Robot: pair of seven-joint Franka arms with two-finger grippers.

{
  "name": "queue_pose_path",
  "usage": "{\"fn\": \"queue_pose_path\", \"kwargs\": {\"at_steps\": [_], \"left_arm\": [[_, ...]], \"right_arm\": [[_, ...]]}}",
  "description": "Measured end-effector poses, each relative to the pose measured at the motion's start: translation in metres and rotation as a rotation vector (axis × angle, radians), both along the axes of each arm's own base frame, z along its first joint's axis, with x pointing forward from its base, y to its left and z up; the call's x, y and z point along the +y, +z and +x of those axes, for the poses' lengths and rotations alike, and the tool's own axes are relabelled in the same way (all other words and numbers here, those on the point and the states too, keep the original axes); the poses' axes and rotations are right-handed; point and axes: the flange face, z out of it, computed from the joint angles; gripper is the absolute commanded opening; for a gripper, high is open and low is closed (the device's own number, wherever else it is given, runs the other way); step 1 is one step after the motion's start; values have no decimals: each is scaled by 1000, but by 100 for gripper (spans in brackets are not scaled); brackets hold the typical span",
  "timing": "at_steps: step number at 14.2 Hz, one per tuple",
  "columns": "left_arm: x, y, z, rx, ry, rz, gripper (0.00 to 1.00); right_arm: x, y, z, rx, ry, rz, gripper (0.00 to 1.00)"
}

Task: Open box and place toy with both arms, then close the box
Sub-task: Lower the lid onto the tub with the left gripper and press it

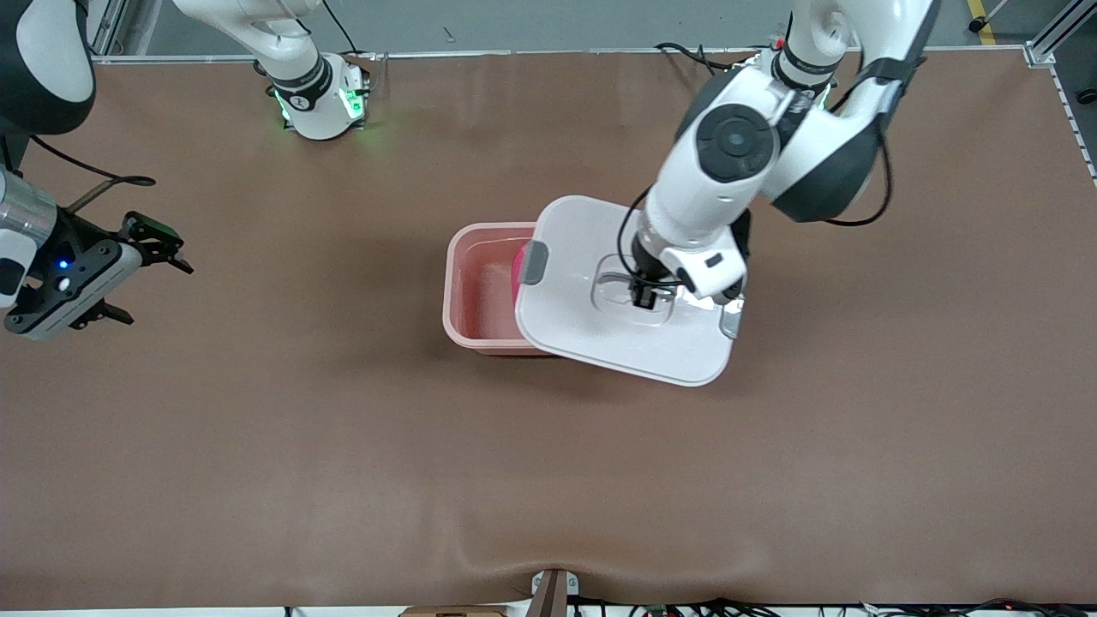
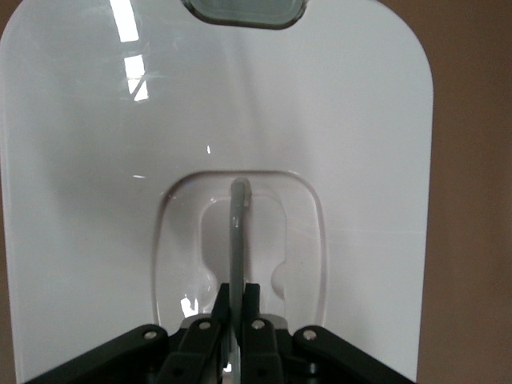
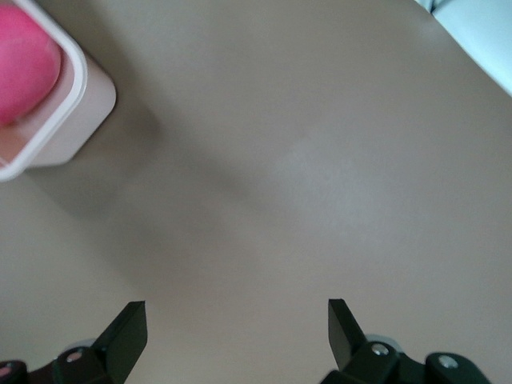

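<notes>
The pink box (image 1: 480, 287) stands mid-table, its end toward the right arm uncovered. The white lid (image 1: 600, 330) hangs skewed over the rest of the box. My left gripper (image 1: 644, 296) is shut on the lid's clear upright handle (image 2: 238, 232), with the black fingers (image 2: 220, 300) pinching it in the recess. A sliver of the hot-pink toy (image 1: 519, 257) shows inside the box under the lid's edge. It shows as a pink round in the box corner (image 3: 80, 104) in the right wrist view (image 3: 24, 64). My right gripper (image 1: 158, 291) waits open over bare table at the right arm's end.
Grey clips sit at both lid ends (image 1: 534, 262) (image 1: 730, 321); one shows in the left wrist view (image 2: 244, 12). The brown mat (image 1: 343, 446) spreads around the box. The arm bases (image 1: 321, 103) stand along the table edge farthest from the front camera.
</notes>
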Motion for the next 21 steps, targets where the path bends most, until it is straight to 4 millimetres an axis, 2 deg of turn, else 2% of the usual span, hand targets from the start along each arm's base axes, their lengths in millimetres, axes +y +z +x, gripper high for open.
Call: {"fn": "queue_pose_path", "kwargs": {"at_steps": [4, 7, 10, 12, 14, 19, 21], "left_arm": [[-57, -40, -31, -48, 55, 82, 0], [-85, -49, -53, -58, 78, 94, 0], [-104, -49, -70, -110, 102, 113, 0], [-120, -55, -83, -137, 116, 119, 0], [-133, -62, -96, -149, 143, 125, 0], [-140, -73, -95, -209, 223, 128, 0], [-150, -84, -101, -228, 215, 120, 0]], "right_arm": [[-13, 7, -5, 8, -119, -44, 100], [-17, 3, -5, 25, -272, -60, 100], [-23, 3, -7, 43, -478, -67, 100], [-41, 8, -9, 46, -666, -66, 100], [-52, 14, -16, 56, -771, -66, 100], [-82, 21, -45, 85, -818, -69, 100], [-83, 26, -53, 85, -813, -68, 100]]}}
